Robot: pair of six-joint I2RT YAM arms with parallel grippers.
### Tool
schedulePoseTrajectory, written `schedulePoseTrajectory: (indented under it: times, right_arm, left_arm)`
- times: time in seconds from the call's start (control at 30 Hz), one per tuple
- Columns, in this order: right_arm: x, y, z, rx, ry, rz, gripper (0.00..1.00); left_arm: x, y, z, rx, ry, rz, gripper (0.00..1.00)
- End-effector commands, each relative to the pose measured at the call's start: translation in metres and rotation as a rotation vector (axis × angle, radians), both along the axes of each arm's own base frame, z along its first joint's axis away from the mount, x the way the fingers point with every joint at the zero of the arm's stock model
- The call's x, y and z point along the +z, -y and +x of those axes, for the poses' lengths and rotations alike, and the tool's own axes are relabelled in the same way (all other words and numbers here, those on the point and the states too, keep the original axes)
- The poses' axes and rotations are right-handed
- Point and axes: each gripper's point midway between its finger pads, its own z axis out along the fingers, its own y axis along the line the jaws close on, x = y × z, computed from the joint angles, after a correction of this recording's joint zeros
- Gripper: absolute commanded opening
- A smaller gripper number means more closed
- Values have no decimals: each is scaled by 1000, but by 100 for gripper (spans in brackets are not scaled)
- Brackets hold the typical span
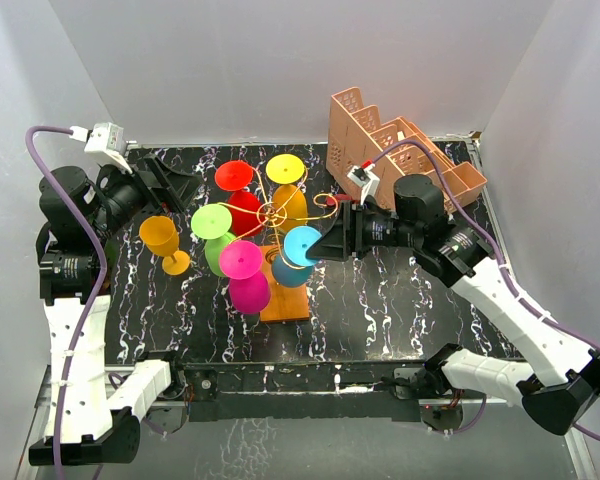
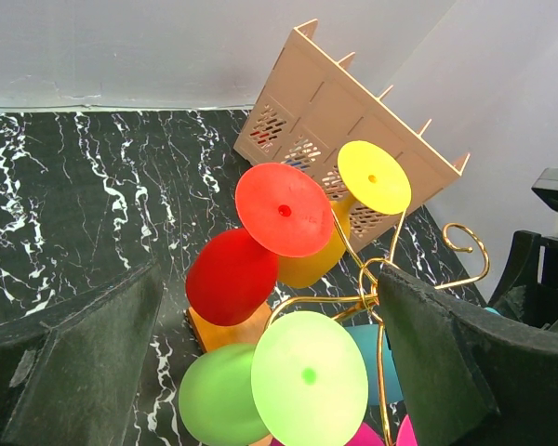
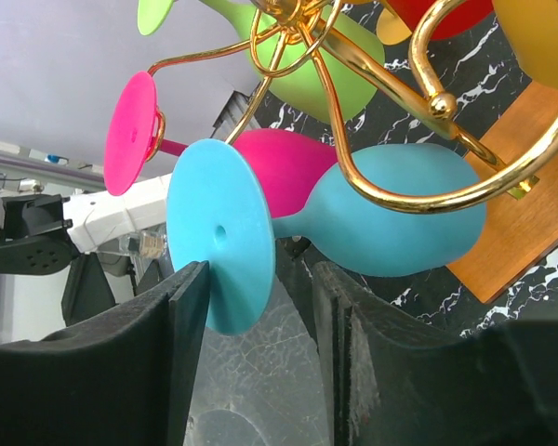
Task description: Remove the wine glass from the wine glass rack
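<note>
Top view: the rack (image 1: 273,213) stands mid-frame on the table (image 1: 400,300), with its orange base (image 1: 286,303) at lower centre. 5 glasses hang from its gold arms. The red glass (image 1: 236,176) and yellow glass (image 1: 285,169) are above the hub, the green glass (image 1: 211,222) is left of it, and the pink glass (image 1: 241,260) is below it. The blue glass (image 1: 301,246) hangs at the hub's lower right. The right gripper (image 1: 323,245) reaches in from the right, its tips at the blue glass's foot. An orange glass (image 1: 161,240) stands upright on the table left of the rack, apart from it. The left gripper (image 1: 175,180) is just above that glass in the frame and holds nothing. A pink crate (image 1: 400,150) sits at upper right.

Left wrist view: the 2 fingers (image 2: 74,358) are spread wide in the lower corners, with nothing gripped. Beyond them the red, green and yellow glasses hang on the rack, and the crate is at the top.

Right wrist view: the 2 fingers (image 3: 181,358) stand apart along the bottom. The lower edge of the blue foot dips into the gap, close to the left-hand finger; contact cannot be told. The blue bowl lies at right under a gold curl, above the base.
</note>
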Motion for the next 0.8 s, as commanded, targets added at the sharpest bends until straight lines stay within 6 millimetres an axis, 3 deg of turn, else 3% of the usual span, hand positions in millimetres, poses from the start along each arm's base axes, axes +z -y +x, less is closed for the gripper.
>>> schedulePoseTrajectory:
  times: [0.0,0.33,0.57,0.77]
  right_arm:
    - [13,5,4,-34,67,1,48]
    - [11,6,3,-34,44,-3,29]
    - [7,12,12,-118,25,-33,16]
    - [13,11,9,-128,-13,-3,12]
  left_arm:
    - [4,4,-2,-26,19,4,97]
    - [4,4,-3,-27,13,-2,97]
    - [9,4,-4,-27,23,0,97]
    - [11,3,-4,-19,20,-2,97]
